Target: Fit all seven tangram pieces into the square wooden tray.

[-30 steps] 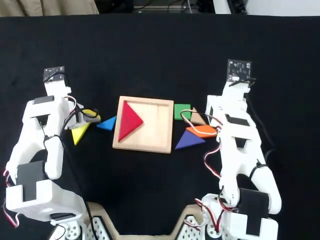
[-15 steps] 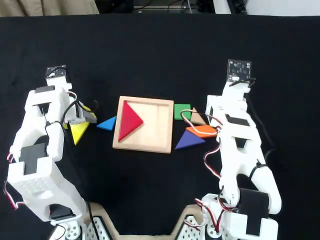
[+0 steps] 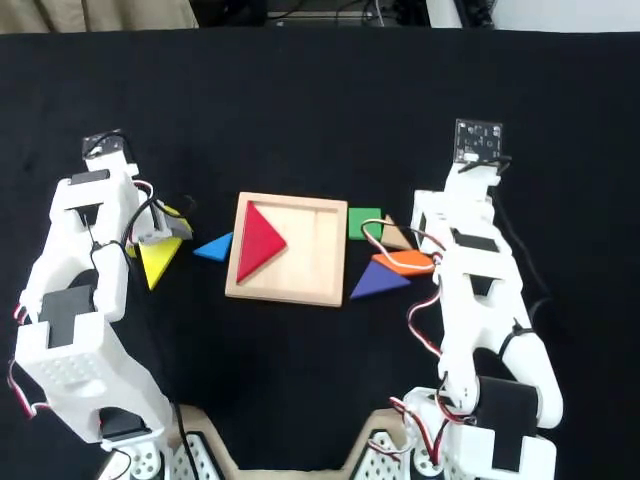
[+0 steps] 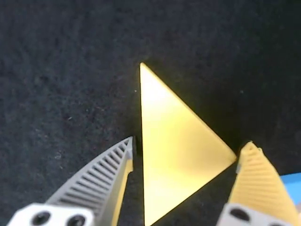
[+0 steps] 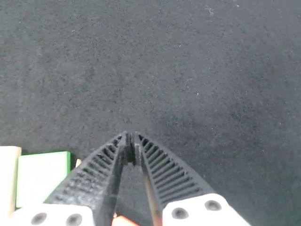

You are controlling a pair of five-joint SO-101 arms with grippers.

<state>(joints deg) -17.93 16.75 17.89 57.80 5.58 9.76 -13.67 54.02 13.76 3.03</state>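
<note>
My surface is covered edge to edge in black cloth. Up close in both wrist views it's a matte, felt-like weave with pale specks. The back edge runs straight across the top of the high view. Behind it: beige curtain folds at one end, a dark tangle of cables mid-span, and a plain white patch at the other end, wall or panel, can't tell. Light is even and diffuse, with soft shadows and a faint grey sheen on the cloth.
</note>
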